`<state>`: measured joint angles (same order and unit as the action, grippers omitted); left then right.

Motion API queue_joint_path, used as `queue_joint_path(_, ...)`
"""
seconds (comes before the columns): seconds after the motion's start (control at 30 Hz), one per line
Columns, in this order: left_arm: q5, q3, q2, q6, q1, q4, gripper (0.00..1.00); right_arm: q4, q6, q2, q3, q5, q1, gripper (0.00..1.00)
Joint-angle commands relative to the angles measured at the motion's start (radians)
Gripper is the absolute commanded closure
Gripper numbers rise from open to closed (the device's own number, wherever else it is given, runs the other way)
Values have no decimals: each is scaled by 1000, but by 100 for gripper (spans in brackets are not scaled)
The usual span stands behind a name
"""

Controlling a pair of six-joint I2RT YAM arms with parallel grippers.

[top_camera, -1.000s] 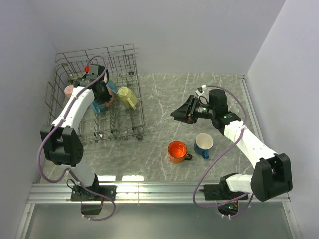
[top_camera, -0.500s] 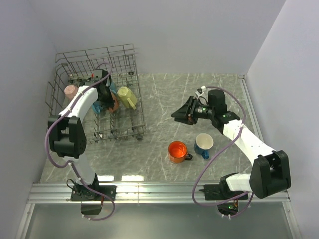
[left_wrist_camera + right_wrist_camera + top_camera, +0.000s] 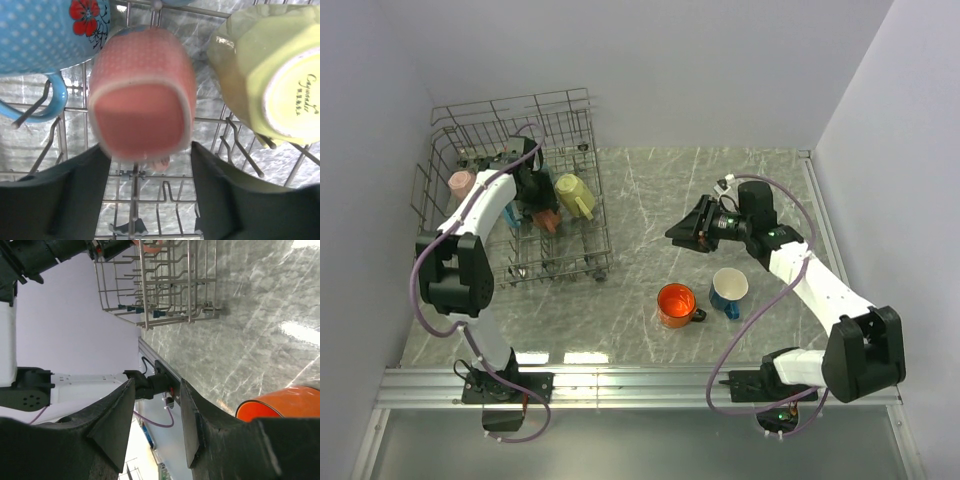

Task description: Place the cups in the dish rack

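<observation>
The dish rack (image 3: 582, 255) stands at the far left. In it lie a pale pink cup (image 3: 460, 183), a pale yellow cup (image 3: 572, 194) (image 3: 270, 75) and a salmon cup (image 3: 549, 220) (image 3: 142, 95). A light blue dotted cup (image 3: 45, 35) lies beside the salmon one. My left gripper (image 3: 535, 198) (image 3: 150, 165) hangs open over the salmon cup, one finger either side of its base, which looks blurred. On the table stand an orange cup (image 3: 676, 303) (image 3: 280, 407) and a dark blue cup (image 3: 729, 290). My right gripper (image 3: 685, 232) (image 3: 155, 425) hovers open and empty beyond them.
The rack's tall wire sides and upright tines (image 3: 240, 150) surround my left gripper. Walls close in the table at the back and on both sides. A metal rail (image 3: 640, 380) runs along the near edge by the arm bases.
My left arm swung deeper into the rack and its jaws have opened, letting go of the salmon cup. The right arm has hardly moved.
</observation>
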<state>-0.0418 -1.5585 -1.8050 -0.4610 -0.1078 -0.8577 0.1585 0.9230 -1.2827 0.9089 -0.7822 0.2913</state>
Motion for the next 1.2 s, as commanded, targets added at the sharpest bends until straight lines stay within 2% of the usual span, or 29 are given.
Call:
queue_joint_path(0.0,11,-31,79,7,0,-3,30,16,-33,43,-7,15,-9,52)
queue_joint_path(0.03,11,-28,87,7,0,-6,27,15,-33,48,-14,15,-7,52)
queue_joint_path(0.17,23,-2,162,-10,0,-14,26,24,-36,66,-22,27,-9,52)
queue_joint_path(0.27,33,11,237,-31,0,-18,25,100,-82,79,4,83,-3,52)
queue_joint_path(0.3,34,12,257,-37,-1,-23,25,175,-132,79,18,105,0,52)
queue_joint_path(0.47,45,57,413,-62,-4,-46,25,407,-291,69,110,294,66,52)
queue_joint_path(0.57,45,109,519,-88,-6,-63,26,482,-328,62,134,388,110,52)
queue_joint_path(0.7,45,227,688,-128,-6,-60,26,611,-372,22,201,536,244,51)
queue_joint_path(0.83,45,333,823,-180,-6,-63,26,688,-395,-23,252,641,281,50)
queue_joint_path(1.0,45,376,865,-179,-4,-72,28,751,-476,-102,309,756,307,49)
queue_joint_path(1.17,54,380,886,-163,-6,-89,28,812,-545,-225,384,799,342,49)
